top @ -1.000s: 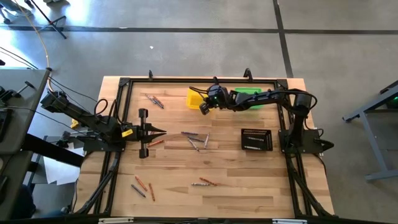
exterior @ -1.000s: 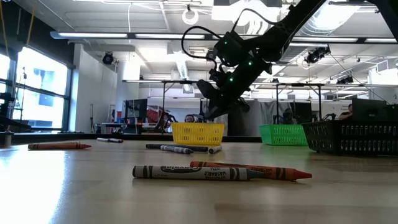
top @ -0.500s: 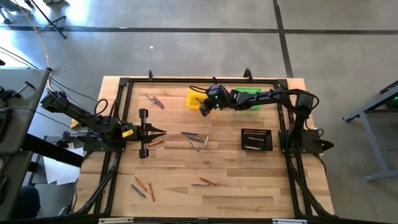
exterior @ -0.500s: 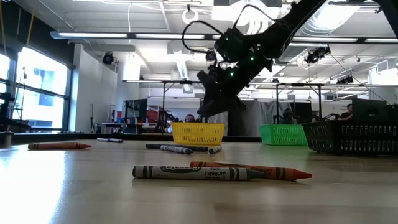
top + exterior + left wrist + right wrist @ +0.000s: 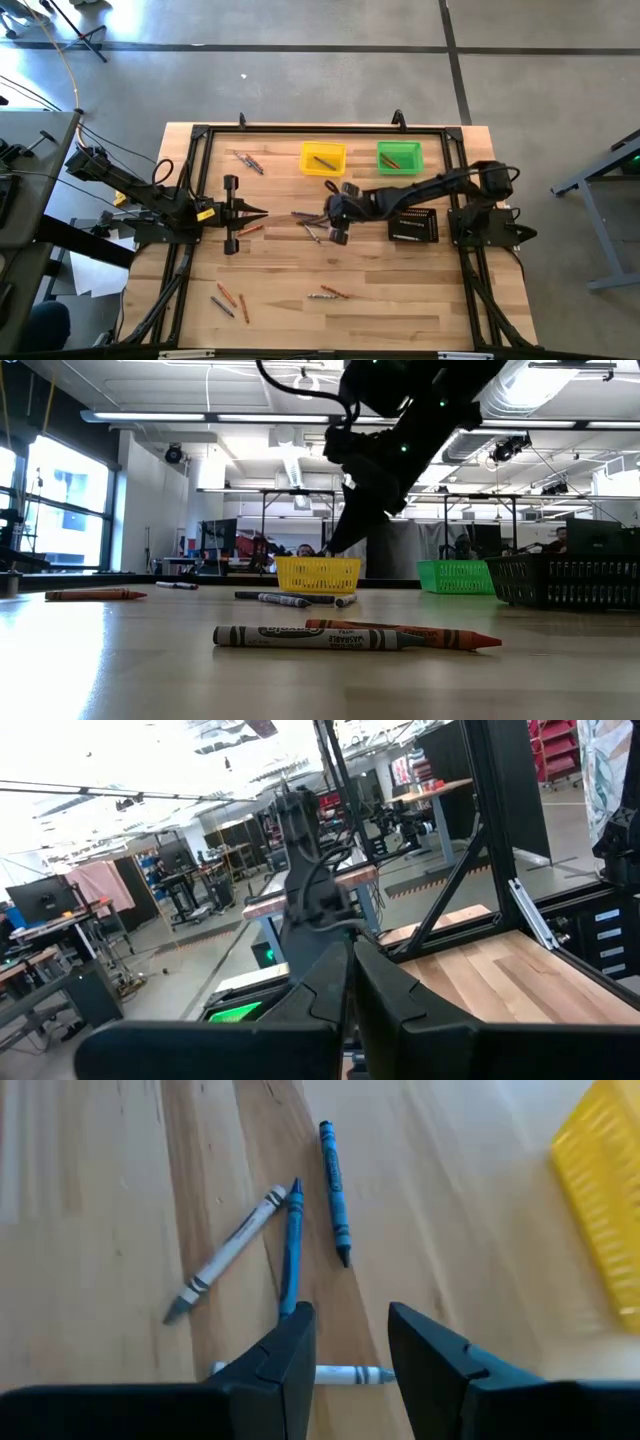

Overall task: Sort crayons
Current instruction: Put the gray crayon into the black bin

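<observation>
Moved from above the yellow bin (image 5: 322, 158), my right gripper (image 5: 334, 228) hangs open and empty above the middle crayons (image 5: 291, 1250); next pick follows.

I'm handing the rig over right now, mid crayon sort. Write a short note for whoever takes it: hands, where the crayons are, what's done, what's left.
Right hand: open, empty, over the middle cluster of crayons, two blue and two pale.
Left hand: shut, parked at the table's left side, holding nothing visible.
Done: the yellow bin holds one crayon; the green bin holds two orange ones.
Left: the middle cluster, a crayon by the left hand, the pair at far left, the group at near left, the pair at near centre.
The black tray stands by the right arm's base.
</observation>
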`<action>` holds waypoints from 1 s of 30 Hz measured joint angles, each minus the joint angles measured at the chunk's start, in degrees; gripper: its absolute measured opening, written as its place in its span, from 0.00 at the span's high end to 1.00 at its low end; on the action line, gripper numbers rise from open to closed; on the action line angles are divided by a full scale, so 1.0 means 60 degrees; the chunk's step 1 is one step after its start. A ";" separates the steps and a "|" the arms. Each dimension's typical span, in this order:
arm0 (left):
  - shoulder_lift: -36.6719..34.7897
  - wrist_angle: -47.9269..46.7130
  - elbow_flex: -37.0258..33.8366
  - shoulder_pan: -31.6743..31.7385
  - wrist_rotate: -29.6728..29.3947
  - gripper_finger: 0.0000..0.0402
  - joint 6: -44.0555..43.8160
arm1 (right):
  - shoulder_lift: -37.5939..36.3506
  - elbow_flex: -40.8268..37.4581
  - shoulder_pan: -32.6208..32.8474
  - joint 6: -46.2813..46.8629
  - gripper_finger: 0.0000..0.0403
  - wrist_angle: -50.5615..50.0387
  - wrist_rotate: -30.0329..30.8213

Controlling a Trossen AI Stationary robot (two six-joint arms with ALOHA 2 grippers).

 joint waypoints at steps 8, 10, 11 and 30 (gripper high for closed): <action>0.0000 0.0027 0.0000 0.0004 0.0000 0.98 -0.0195 | 0.0000 0.0000 0.0595 -0.1089 0.70 -0.0195 0.0155; 0.0000 0.0027 0.0000 0.0004 0.0000 0.98 -0.0195 | 0.0042 0.0000 0.0589 -0.0638 0.70 -0.0279 0.0221; 0.0000 0.0027 0.0000 0.0004 0.0000 0.98 -0.0195 | 0.0058 0.0000 0.0547 0.0034 0.70 -0.0288 0.0333; -0.0010 -0.0039 0.0000 0.0004 0.0000 0.98 -0.0203 | 0.0895 0.0000 0.0552 0.9500 0.70 -0.0587 0.0882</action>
